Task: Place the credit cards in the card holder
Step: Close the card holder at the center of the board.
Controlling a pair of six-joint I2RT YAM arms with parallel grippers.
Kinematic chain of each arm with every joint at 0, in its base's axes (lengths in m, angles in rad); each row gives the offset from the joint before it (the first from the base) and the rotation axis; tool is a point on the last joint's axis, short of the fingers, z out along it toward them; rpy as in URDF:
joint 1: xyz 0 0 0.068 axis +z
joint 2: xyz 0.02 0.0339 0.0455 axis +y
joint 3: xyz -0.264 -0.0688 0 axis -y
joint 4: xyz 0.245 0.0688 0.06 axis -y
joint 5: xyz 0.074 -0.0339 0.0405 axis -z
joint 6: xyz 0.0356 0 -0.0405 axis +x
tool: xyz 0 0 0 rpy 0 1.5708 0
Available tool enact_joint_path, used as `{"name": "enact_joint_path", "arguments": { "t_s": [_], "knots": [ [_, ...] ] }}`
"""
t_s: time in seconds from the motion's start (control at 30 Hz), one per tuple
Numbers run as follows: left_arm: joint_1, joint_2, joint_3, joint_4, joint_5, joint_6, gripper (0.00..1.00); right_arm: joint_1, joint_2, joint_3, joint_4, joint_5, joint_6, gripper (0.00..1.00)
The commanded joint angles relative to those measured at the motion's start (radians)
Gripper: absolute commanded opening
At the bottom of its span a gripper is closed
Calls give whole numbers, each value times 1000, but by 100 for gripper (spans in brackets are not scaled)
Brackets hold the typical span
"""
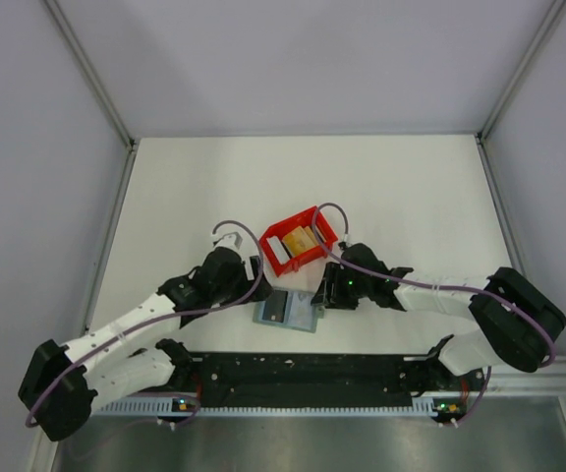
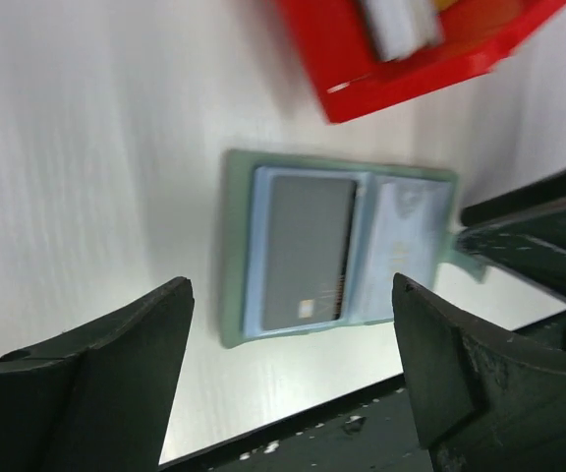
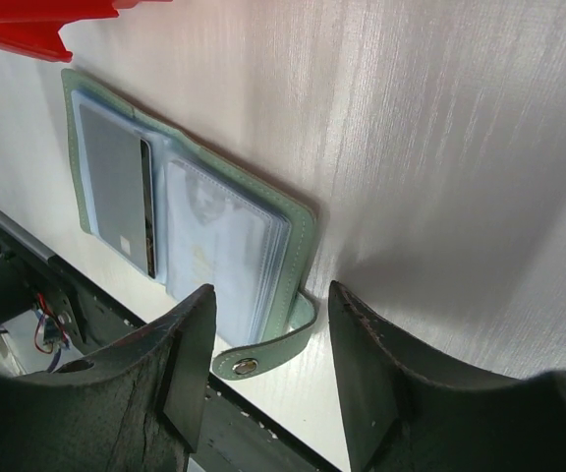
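A grey card (image 2: 308,251) sat pocketed in the open card holder (image 1: 288,313), low centre from above. My left gripper (image 2: 291,324) hung wide and empty. My right gripper (image 3: 273,295) stood half-spread astride the strap edge, gripping nothing. Next, I judged, came fetching more credit cards (image 1: 300,240) from the red bin (image 1: 288,219).

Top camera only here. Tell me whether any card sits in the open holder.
Observer: Yes. The left wrist view shows one grey card with a chip, tucked in a pocket of the card holder.
Operator: Report the right gripper.
Observer: The right gripper is open. The holder's snap strap lies between its fingers, not clamped.
Operator: Now the left.
Observer: The left gripper is wide open and empty, over the holder.
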Motion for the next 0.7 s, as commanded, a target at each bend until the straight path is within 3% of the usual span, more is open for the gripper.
{"name": "enact_joint_path", "arguments": {
  "t_s": [0.0, 0.37, 0.67],
  "knots": [
    [28, 38, -94, 2, 5, -37, 86, -8, 4, 13, -2, 7, -18, 50],
    [31, 97, -229, 309, 222, -95, 84, -8, 30, 11, 18, -19, -18, 50],
    [31, 102, -220, 372, 292, -109, 65, -8, 59, 8, 43, -39, -12, 50]
  ]
}}
